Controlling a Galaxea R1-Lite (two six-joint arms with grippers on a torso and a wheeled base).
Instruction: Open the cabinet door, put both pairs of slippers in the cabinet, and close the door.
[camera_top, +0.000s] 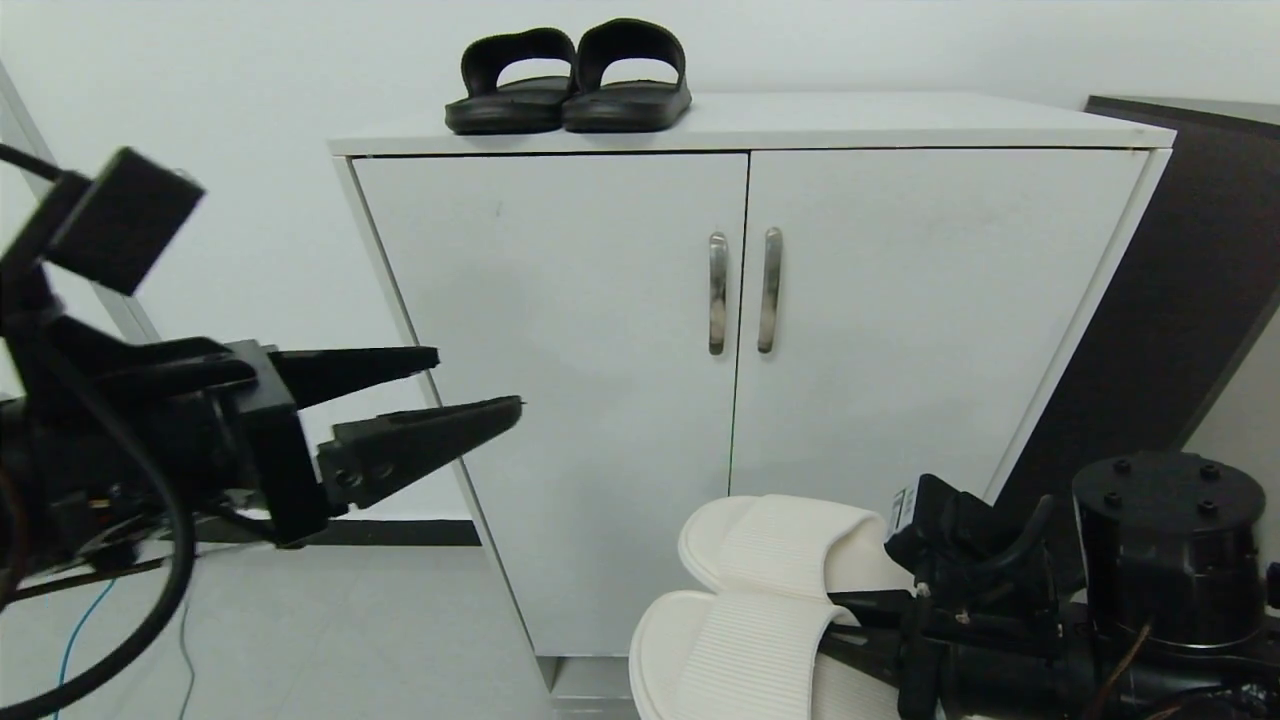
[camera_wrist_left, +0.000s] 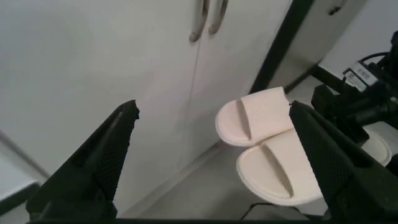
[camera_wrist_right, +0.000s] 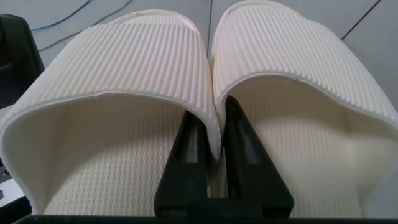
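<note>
The white cabinet (camera_top: 560, 400) stands in front of me with both doors shut, and its two metal handles (camera_top: 742, 292) meet at the centre. A pair of black slippers (camera_top: 570, 85) sits on its top at the left. My right gripper (camera_wrist_right: 214, 124) is shut on the touching inner straps of a pair of cream slippers (camera_wrist_right: 124, 74). It holds them low in front of the right door (camera_top: 760, 590). My left gripper (camera_top: 478, 380) is open with nothing in it, level with the left door's lower half, and the cream slippers (camera_wrist_left: 267, 149) lie beyond it.
A dark panel (camera_top: 1180, 300) stands against the cabinet's right side. Light floor (camera_top: 330, 630) stretches to the left of the cabinet, with thin cables (camera_top: 80, 620) trailing at the far left. A white wall is behind.
</note>
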